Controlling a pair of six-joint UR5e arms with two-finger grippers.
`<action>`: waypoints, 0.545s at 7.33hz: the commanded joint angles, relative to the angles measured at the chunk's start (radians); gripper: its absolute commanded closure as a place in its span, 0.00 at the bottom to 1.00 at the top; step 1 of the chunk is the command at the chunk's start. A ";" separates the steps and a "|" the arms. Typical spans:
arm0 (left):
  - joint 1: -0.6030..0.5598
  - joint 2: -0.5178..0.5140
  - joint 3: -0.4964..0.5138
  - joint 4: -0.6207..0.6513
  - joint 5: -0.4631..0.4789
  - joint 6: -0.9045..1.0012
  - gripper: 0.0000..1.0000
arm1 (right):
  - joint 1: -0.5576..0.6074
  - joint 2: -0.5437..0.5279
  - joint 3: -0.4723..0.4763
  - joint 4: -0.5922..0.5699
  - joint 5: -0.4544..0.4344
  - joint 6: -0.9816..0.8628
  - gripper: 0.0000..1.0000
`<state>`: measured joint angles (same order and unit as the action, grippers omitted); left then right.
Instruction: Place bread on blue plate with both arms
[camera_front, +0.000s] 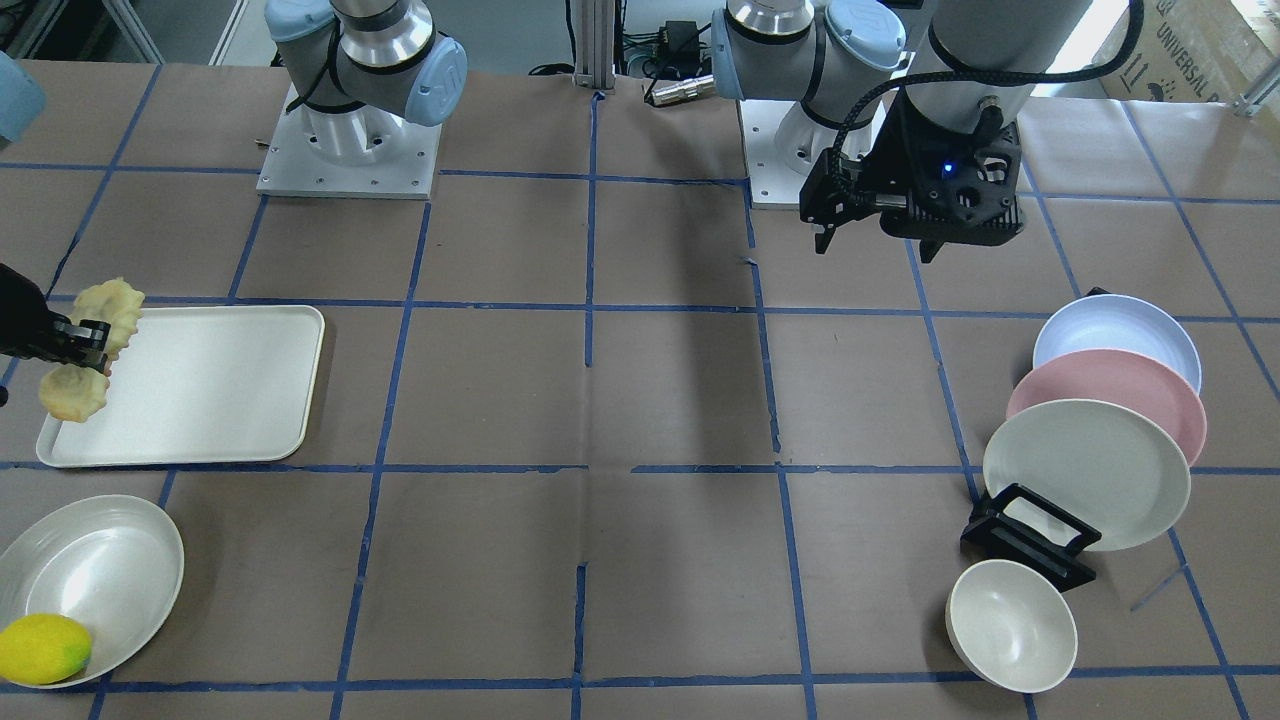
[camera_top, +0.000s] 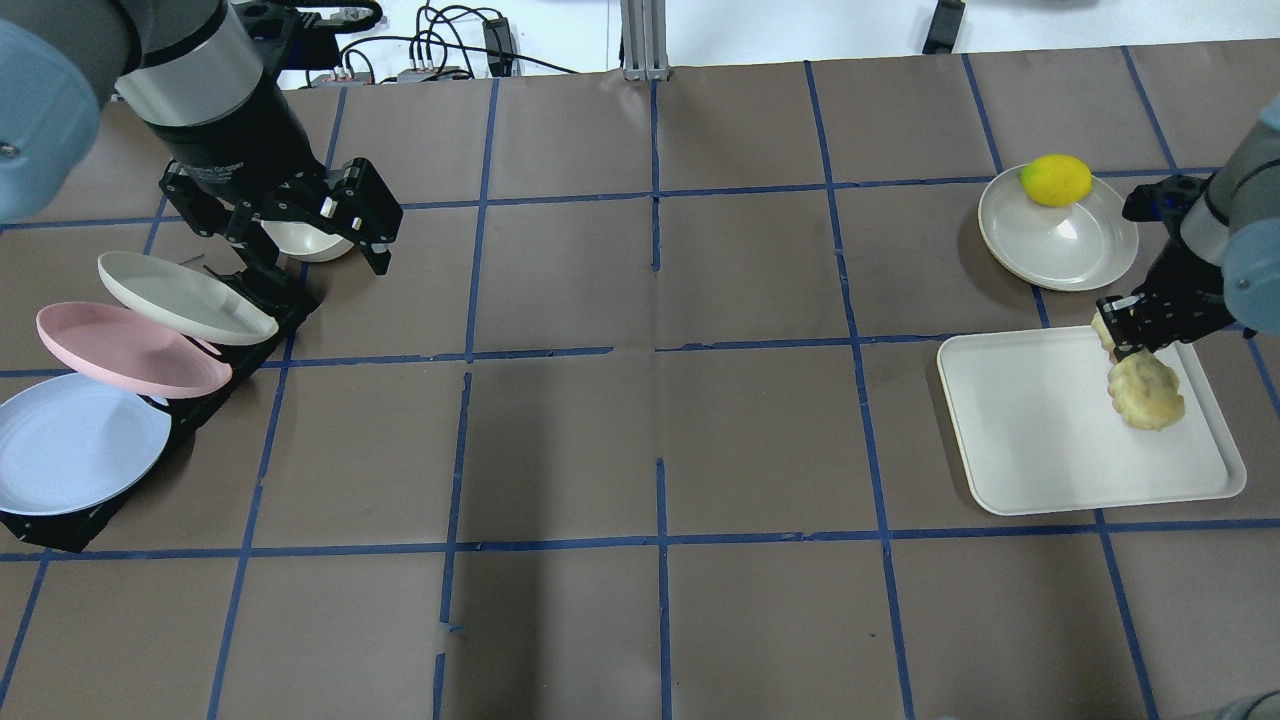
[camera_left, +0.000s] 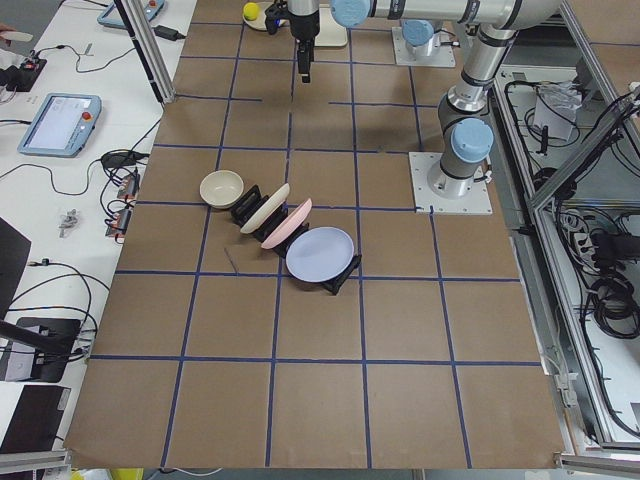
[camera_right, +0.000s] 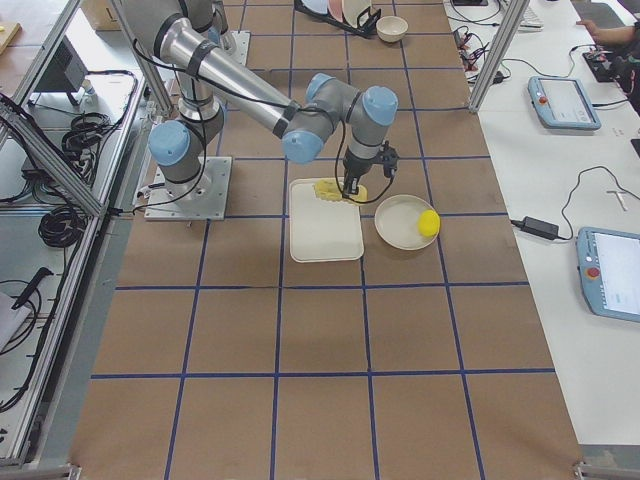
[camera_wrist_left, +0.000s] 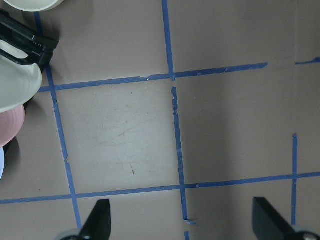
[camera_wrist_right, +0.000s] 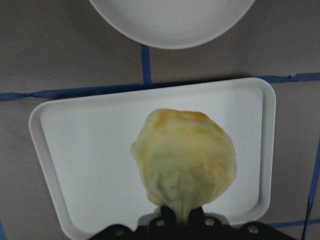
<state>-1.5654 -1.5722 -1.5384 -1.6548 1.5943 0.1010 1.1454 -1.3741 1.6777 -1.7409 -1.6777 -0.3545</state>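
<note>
Right gripper (camera_top: 1128, 330): jaws clamped on the bread (camera_top: 1145, 390) mid-length, loaf held above the white tray (camera_top: 1050, 440). Left gripper (camera_top: 300, 215): jaws wide, empty, hovering beside the racked cream plate (camera_top: 75, 440) over the desk (camera_top: 650, 450).

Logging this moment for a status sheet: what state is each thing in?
Pale-yellow bumpy bread: pinched mid-length, lifted over the white tray.
Right gripper: shut on the bread.
Left gripper: open, empty, above bare table.
Pale blue round plate: tilted in the black rack, empty.
Pink plate: racked, tilted.
Yellow fruit: resting in the cream dish.
</note>
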 joint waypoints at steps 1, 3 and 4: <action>0.001 0.012 -0.020 -0.011 0.003 0.000 0.00 | 0.190 0.000 -0.204 0.196 0.022 0.256 0.90; 0.036 0.021 -0.009 -0.060 0.044 0.009 0.00 | 0.351 0.007 -0.237 0.207 0.026 0.457 0.90; 0.066 0.027 -0.011 -0.083 0.050 0.111 0.00 | 0.373 0.010 -0.234 0.205 0.030 0.482 0.90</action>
<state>-1.5309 -1.5520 -1.5513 -1.7073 1.6282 0.1354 1.4628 -1.3681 1.4494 -1.5403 -1.6526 0.0601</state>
